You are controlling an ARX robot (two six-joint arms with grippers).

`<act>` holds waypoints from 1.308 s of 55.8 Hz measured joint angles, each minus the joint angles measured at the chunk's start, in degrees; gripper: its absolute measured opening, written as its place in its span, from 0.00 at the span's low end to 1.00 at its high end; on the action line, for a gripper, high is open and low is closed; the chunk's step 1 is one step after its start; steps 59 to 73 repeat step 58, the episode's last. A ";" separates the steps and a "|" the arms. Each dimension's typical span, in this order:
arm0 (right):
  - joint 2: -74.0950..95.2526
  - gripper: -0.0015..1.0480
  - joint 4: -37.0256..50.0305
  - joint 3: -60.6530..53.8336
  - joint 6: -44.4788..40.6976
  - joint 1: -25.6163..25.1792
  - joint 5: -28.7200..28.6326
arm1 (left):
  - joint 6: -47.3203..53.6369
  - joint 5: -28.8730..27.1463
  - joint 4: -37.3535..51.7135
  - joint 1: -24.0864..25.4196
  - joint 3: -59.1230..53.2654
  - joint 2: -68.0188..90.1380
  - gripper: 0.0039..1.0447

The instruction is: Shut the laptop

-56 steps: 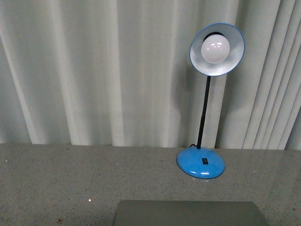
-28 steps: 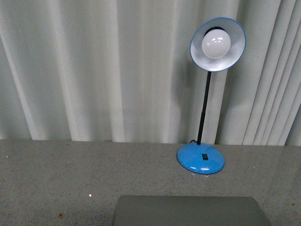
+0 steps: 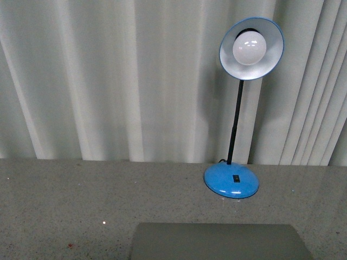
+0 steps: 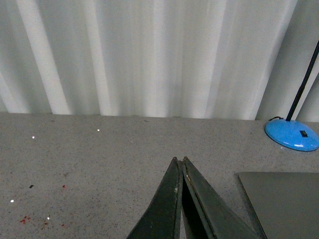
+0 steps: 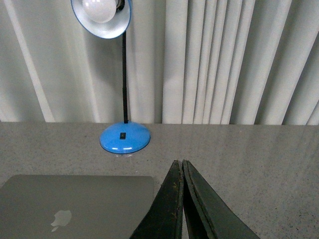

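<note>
The silver-grey laptop [image 3: 217,241] lies flat on the grey table with its lid down; its far edge shows at the bottom of the front view. In the right wrist view the laptop [image 5: 75,204] shows its lid with the apple logo. In the left wrist view a corner of the laptop [image 4: 284,204] shows. My left gripper [image 4: 179,160] is shut and empty, above bare table beside the laptop. My right gripper [image 5: 178,162] is shut and empty, beside the laptop's other side. Neither gripper touches the laptop. Neither arm shows in the front view.
A blue desk lamp [image 3: 232,181] with a round shade and white bulb stands behind the laptop; it also shows in the right wrist view [image 5: 124,137] and the left wrist view [image 4: 292,134]. White curtains [image 3: 108,81] hang behind the speckled grey table [image 3: 65,206].
The front view has shifted slightly: the lamp and table edge sit a little higher and more of the laptop's lid shows at the bottom.
</note>
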 joint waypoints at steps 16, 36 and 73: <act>-0.02 0.55 -0.04 0.00 0.00 0.00 0.00 | -0.02 0.00 -0.04 -0.02 0.00 -0.04 0.58; -0.02 0.93 -0.04 0.00 0.00 0.00 0.00 | -0.02 0.00 -0.04 -0.02 0.00 -0.04 0.94; -0.02 0.93 -0.04 0.00 0.02 0.00 0.00 | -0.02 0.00 -0.04 -0.02 0.00 -0.04 0.94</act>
